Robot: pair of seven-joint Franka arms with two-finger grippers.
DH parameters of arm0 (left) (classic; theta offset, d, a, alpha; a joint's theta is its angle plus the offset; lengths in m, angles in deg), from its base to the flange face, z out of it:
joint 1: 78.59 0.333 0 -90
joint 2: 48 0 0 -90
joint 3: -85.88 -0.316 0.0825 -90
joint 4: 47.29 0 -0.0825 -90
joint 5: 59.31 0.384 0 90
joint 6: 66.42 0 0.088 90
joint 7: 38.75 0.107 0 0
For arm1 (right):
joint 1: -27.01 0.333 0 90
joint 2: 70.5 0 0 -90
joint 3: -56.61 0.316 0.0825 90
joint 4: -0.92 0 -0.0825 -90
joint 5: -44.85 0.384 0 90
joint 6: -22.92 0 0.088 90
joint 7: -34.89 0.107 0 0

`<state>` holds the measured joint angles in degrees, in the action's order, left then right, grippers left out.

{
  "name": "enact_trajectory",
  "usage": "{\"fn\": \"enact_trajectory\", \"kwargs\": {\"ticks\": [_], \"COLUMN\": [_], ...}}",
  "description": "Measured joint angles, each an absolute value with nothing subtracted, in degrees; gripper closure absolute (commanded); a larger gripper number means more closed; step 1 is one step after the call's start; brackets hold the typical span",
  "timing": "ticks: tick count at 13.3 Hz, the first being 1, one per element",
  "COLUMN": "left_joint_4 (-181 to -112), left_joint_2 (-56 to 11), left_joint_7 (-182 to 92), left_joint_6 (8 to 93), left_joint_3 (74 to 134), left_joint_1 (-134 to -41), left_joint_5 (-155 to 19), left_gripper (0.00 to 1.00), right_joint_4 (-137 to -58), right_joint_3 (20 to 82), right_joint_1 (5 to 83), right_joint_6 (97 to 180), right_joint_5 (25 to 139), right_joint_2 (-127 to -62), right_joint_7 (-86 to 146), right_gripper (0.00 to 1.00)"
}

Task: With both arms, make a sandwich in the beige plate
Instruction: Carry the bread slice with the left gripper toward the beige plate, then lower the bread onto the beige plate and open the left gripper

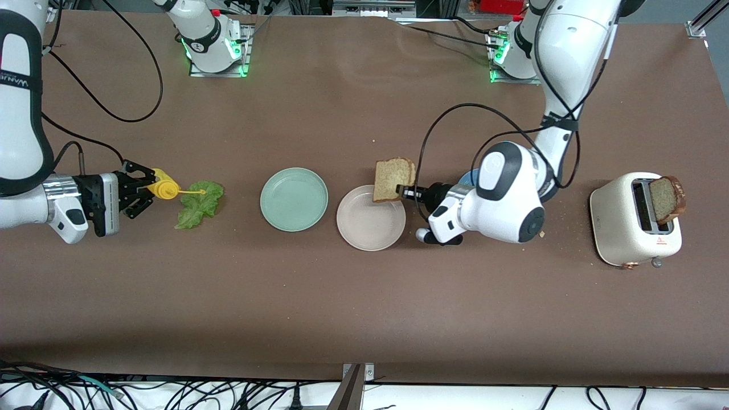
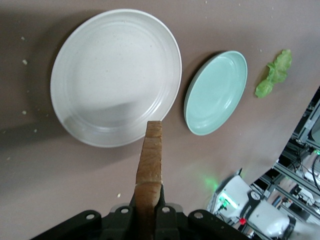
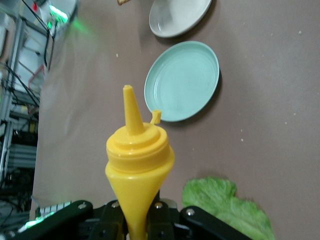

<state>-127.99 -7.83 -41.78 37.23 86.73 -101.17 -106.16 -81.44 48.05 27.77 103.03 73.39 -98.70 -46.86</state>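
My left gripper [image 1: 405, 192] is shut on a tan bread slice [image 1: 393, 179] with a brown crust and holds it on edge over the rim of the beige plate [image 1: 370, 228]. In the left wrist view the slice [image 2: 150, 170] stands between the fingers, with the beige plate [image 2: 90, 65] bare beneath. My right gripper [image 1: 149, 188] is shut on a yellow squeeze bottle [image 1: 162, 189] beside the green lettuce leaf [image 1: 199, 204]; the bottle [image 3: 137, 165] and the lettuce [image 3: 227, 205] also show in the right wrist view. A second bread slice [image 1: 667, 198] sticks out of the white toaster [image 1: 632, 222].
A mint-green plate [image 1: 294, 199] lies between the lettuce and the beige plate. A blue plate [image 1: 469, 177] is mostly hidden under the left arm. The toaster stands at the left arm's end of the table. Crumbs lie near the toaster.
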Motion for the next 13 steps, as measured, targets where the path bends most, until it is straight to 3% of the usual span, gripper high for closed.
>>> {"fn": "enact_trajectory", "kwargs": {"ticks": [4,13], "left_joint_4": [-128.0,-127.9], "left_joint_2": [-5.3,-0.3], "left_joint_7": [-41.7,-28.0], "left_joint_6": [45.9,50.0], "left_joint_3": [86.8,86.7], "left_joint_1": [-104.2,-104.5], "left_joint_5": [-108.7,-116.6], "left_gripper": [1.0,0.97], "right_joint_4": [-80.9,-81.0], "right_joint_3": [48.3,49.0], "right_joint_1": [33.6,42.5], "right_joint_6": [101.0,103.8], "right_joint_5": [66.4,65.8], "right_joint_2": [-95.0,-95.4], "right_joint_7": [-37.1,-22.9], "right_gripper": [1.0,1.0]}}
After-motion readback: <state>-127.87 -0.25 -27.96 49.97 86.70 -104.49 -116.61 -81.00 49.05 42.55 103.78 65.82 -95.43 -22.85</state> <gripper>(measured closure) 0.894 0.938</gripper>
